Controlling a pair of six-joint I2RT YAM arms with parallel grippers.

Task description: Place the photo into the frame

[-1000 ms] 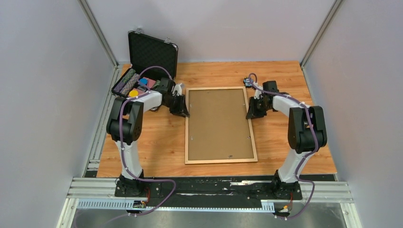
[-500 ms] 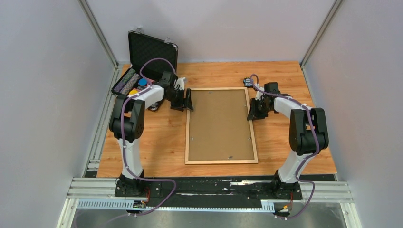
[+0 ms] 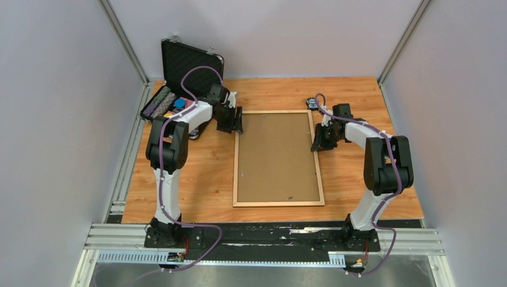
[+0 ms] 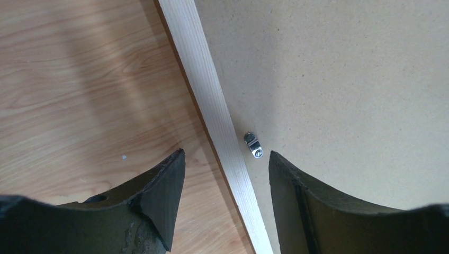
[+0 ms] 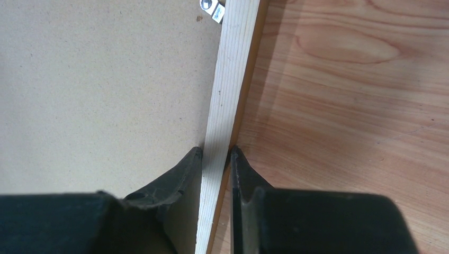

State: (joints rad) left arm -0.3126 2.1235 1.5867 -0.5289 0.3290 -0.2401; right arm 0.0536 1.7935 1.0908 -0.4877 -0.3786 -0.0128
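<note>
There is one frame [image 3: 278, 203], one backing board [image 3: 276, 155] and one open case [image 3: 191, 63] (at eleven o'clock). Grippers number two: the left gripper [image 4: 226, 159] and the right gripper [image 5: 216, 151].

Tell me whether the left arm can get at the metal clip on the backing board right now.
Likely yes: the left gripper is open over the frame rail, and the clip lies bare just ahead.

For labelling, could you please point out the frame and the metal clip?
frame [image 4: 204, 79]: left wrist view, its pale wooden rail.
metal clip [image 4: 253, 145]: left wrist view, its middle.
</note>
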